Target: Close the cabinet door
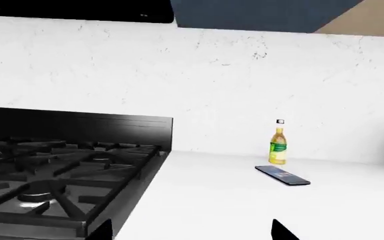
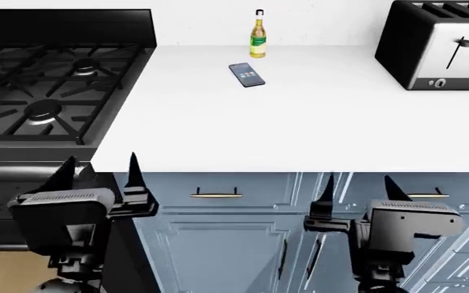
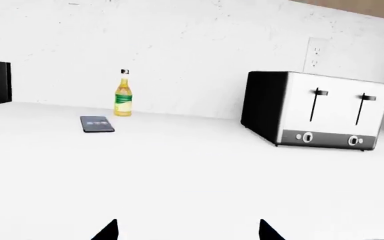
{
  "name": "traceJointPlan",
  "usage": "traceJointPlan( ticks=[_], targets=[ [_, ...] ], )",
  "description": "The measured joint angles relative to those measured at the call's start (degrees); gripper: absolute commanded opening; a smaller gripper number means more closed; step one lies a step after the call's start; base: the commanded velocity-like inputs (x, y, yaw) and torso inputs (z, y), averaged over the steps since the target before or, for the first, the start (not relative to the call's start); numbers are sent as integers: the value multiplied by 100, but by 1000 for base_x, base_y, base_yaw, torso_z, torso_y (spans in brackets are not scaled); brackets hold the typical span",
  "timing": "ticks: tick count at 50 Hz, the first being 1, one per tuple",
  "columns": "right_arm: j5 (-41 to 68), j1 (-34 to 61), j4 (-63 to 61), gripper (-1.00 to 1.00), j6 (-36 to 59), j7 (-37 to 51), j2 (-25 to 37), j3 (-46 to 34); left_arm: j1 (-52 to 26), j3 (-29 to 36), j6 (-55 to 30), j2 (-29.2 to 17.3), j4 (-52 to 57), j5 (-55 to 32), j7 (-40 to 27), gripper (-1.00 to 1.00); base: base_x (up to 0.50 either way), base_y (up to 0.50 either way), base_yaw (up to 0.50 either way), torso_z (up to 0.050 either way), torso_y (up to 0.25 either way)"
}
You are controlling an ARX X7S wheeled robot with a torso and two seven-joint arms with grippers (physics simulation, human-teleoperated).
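The blue cabinet front (image 2: 218, 244) runs under the white counter in the head view. One cabinet door (image 2: 329, 268), right of the middle, looks slightly ajar and is partly hidden behind my right arm. My left gripper (image 2: 102, 163) is open in front of the stove's corner. My right gripper (image 2: 358, 182) is open in front of the drawer row, just above that door. In the wrist views the left gripper (image 1: 192, 232) and right gripper (image 3: 188, 231) show only dark fingertips spread wide over the counter, with nothing between them. No cabinet shows there.
A black gas stove (image 2: 47, 85) fills the left. On the white counter (image 2: 300, 122) stand a yellow bottle (image 2: 258, 35), a dark phone (image 2: 246, 74) lying flat and a black toaster (image 2: 442, 46) at the right. Brass handles (image 2: 217, 195) sit on the drawers.
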Motion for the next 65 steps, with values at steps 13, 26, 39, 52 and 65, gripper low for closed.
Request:
traceJointPlan(
  ticks=[13, 26, 39, 52, 65],
  targets=[
    [385, 1309, -2258, 100, 2522, 442, 697, 322, -1147, -652, -1844, -563, 1830, -868, -627, 100, 0, 0, 0, 0, 0],
    [3980, 3482, -2983, 100, 3441, 3010, 2594, 325, -3003, -1279, -3613, -1108, 2765, -2224, -1332, 100, 0, 0, 0, 0, 0],
    [6263, 5706, -2945, 100, 4190, 4366, 3449, 283, -4950, -1395, -4849, -1586, 2963, -3465, -2026, 100, 0, 0, 0, 0, 0],
    [7236, 6831, -2818, 100, 4515, 4920, 3730, 193, -6205, -1326, -5549, -1823, 2831, -4223, -2496, 100, 0, 0, 0, 0, 0],
    [7718, 7296, -2760, 100, 4609, 5200, 3866, 153, -6695, -1312, -5741, -1954, 2782, -4607, -2740, 100, 0, 0, 0, 0, 0]
  ],
)
